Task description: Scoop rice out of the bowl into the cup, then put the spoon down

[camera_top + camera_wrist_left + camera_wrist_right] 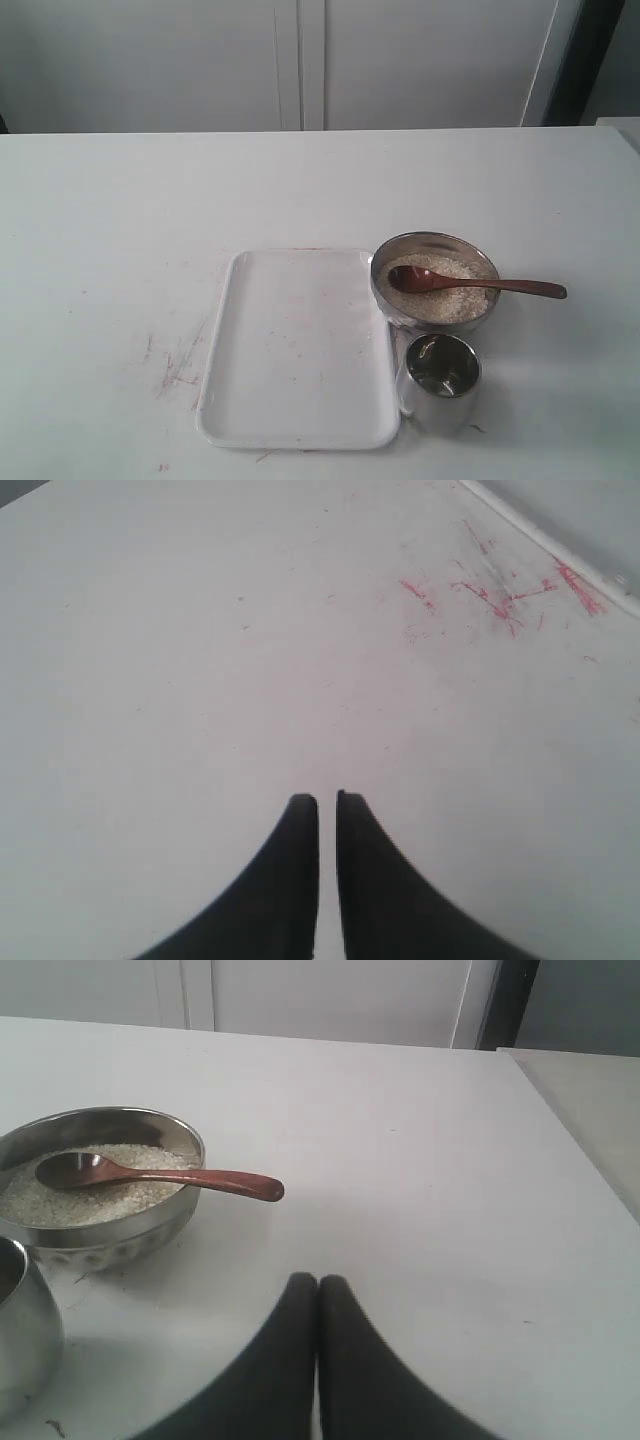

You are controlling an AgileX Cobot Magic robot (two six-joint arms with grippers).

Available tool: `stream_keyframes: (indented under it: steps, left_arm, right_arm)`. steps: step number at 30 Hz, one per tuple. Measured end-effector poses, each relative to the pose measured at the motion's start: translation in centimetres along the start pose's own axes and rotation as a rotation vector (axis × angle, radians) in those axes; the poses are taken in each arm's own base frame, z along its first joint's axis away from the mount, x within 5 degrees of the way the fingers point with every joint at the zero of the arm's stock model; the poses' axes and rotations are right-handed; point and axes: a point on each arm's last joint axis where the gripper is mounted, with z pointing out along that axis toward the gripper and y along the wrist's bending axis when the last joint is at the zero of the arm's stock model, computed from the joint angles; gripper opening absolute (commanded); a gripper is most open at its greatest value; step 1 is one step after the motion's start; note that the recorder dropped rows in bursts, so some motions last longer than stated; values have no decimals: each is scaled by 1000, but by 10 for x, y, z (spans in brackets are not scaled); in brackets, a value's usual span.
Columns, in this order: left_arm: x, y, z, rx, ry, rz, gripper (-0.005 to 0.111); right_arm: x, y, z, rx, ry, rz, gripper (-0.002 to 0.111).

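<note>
The steel bowl [392, 292] [150, 1228] holds off-white rice [450, 300] [70, 1200]. The wooden spoon [470, 284] [180, 1176] lies with its head on the rice and its handle over the bowl's rim, pointing right in the exterior view. The steel cup [442, 378] [25, 1330] stands just in front of the bowl. My right gripper [318, 1280] is shut and holds nothing, low over the bare table, apart from the spoon's handle tip. My left gripper [327, 798] is shut with a thin slit between its fingers, over bare table. Neither arm shows in the exterior view.
A white rectangular tray [220, 380] lies left of the bowl and cup, touching or nearly touching them. Red scribble marks [175, 370] [500, 600] stain the table left of the tray. The table's right edge [570, 1140] runs beyond the bowl.
</note>
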Motion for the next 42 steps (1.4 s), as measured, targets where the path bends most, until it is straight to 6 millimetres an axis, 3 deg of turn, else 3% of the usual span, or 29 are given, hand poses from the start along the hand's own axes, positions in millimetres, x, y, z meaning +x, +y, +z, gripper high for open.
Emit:
stream_keyframes:
  steps: [34, 42]
  left_arm:
    - [0, 0, 0, 0, 0, 0, 14]
    - [0, 0, 0, 0, 0, 0, 14]
  right_arm:
    - [0, 0, 0, 0, -2, 2, 0]
    - [-24, 1, -3, -16, -268, 2, 0]
